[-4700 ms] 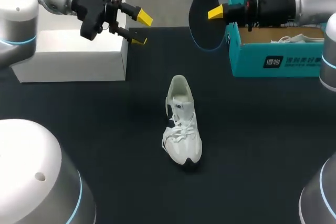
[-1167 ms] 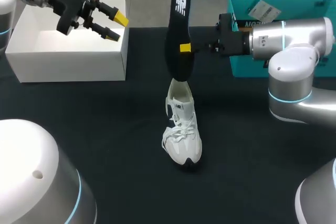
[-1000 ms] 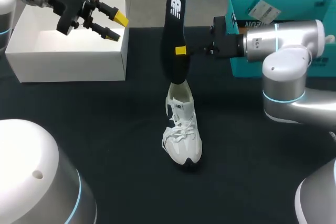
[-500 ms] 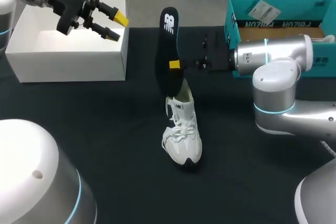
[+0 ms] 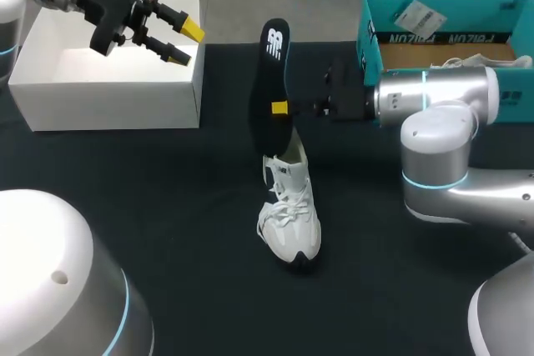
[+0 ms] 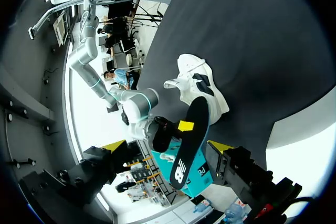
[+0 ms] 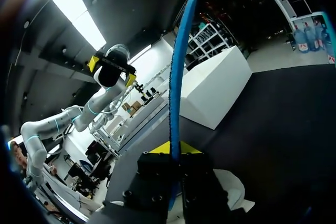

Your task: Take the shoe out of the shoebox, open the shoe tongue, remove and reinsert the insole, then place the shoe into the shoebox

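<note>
Above the white box at the left of the counter, the left gripper hangs with its two yellow-tipped fingers apart, nothing between them. Well to its right, near the counter's middle, the right gripper is clamped on the dark insole, gripping it about halfway along. The insole slants, one end rising above the gripper and the other reaching down below it to the heel opening of the white shoe; whether it touches the shoe cannot be told. The shoe sits upright on the counter just under the right gripper, its toe pointing toward the near edge. Behind the right arm, to the right of its gripper, stands the teal shoebox, open.
</note>
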Available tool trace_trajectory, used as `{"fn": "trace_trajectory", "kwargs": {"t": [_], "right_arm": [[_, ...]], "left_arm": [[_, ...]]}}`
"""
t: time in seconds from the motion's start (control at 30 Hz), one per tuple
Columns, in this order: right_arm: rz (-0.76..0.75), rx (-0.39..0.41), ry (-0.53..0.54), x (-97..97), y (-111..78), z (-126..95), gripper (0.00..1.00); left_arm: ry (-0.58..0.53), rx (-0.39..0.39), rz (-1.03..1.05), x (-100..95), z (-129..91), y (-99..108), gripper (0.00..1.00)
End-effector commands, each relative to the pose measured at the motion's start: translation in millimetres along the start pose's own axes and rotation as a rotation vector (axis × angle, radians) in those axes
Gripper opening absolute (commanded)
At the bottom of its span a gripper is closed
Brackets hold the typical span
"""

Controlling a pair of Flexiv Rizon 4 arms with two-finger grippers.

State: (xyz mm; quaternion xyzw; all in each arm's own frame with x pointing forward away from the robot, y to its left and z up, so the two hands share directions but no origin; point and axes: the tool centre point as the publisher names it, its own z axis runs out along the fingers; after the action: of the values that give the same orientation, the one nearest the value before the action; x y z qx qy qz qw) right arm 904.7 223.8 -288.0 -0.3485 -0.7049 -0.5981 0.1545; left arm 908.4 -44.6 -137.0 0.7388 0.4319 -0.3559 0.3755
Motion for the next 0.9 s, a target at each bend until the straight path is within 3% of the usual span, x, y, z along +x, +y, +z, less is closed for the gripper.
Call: {"fn": "trace_trajectory", "kwargs": {"t": [0.03,0.33,0.63,0.9], "right_arm": [[-0.021,0.006,-0.017,4.8,10.9,-7,0.00],[-0.042,0.020,-0.008,0.9,22.0,-7,0.00],[-0.006,0.014,0.022,5.5,4.9,7,0.00],[0.027,0.008,0.000,9.3,-10.3,2,0.00]], "left_arm": [[0.003,0.000,0.001,-0.5,-1,-1,1.00],[0.003,0.000,0.001,-0.5,-1,-1,1.00],[0.003,0.000,0.001,-0.5,-1,-1,1.00],[0.003,0.000,0.001,-0.5,-1,-1,1.00]]}}
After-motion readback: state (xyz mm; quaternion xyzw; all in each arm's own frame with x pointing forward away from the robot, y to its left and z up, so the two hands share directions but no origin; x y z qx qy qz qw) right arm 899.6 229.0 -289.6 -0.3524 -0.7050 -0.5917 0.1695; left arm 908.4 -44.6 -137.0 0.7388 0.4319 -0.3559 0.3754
